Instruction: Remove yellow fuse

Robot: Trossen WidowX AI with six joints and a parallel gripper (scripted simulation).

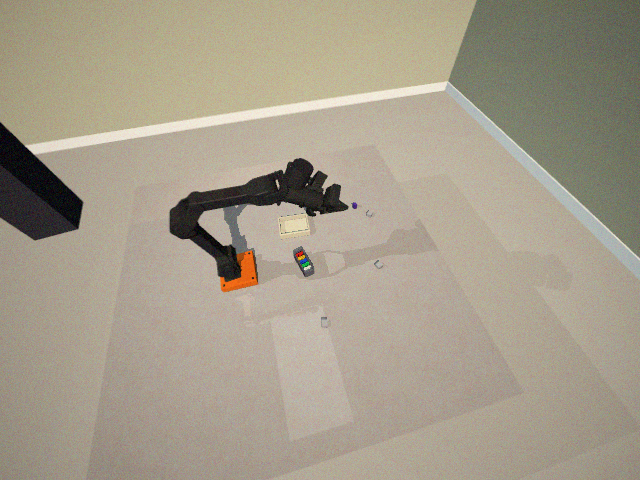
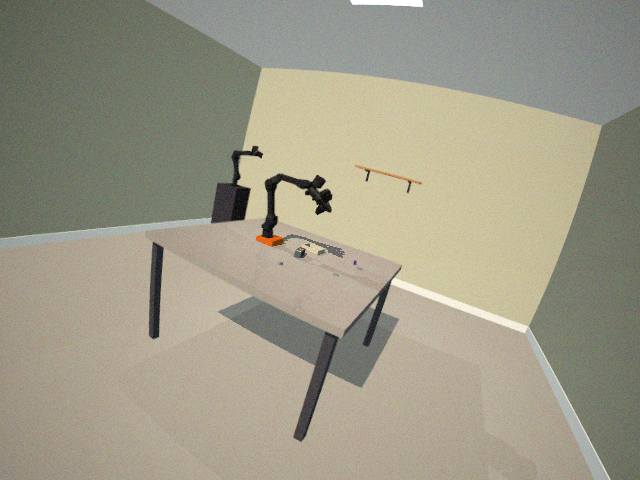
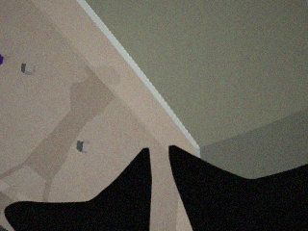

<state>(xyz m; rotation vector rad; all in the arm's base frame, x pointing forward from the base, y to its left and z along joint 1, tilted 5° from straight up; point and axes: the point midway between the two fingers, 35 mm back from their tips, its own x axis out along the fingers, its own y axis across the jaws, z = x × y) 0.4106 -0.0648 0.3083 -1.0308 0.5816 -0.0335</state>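
The grey fuse block (image 1: 303, 261) stands on the table in front of the arm's orange base (image 1: 239, 271). It holds a row of coloured fuses, with the yellow fuse (image 1: 301, 257) seated near its far end. The cream tray (image 1: 294, 226) lies just behind the block and is empty. My gripper (image 1: 342, 206) hangs high above the table, beyond the tray's far right corner and well apart from the block. In the wrist view the two dark fingers stand close together with only a thin gap and nothing between them. The block (image 2: 299, 252) also shows small in the exterior view.
A small purple piece (image 1: 354, 205) lies on the table past the gripper. Small grey pieces lie at the far right (image 1: 369, 212), the right (image 1: 378, 264) and the front (image 1: 324, 322). A second arm on a dark cabinet (image 2: 230, 202) stands behind the table.
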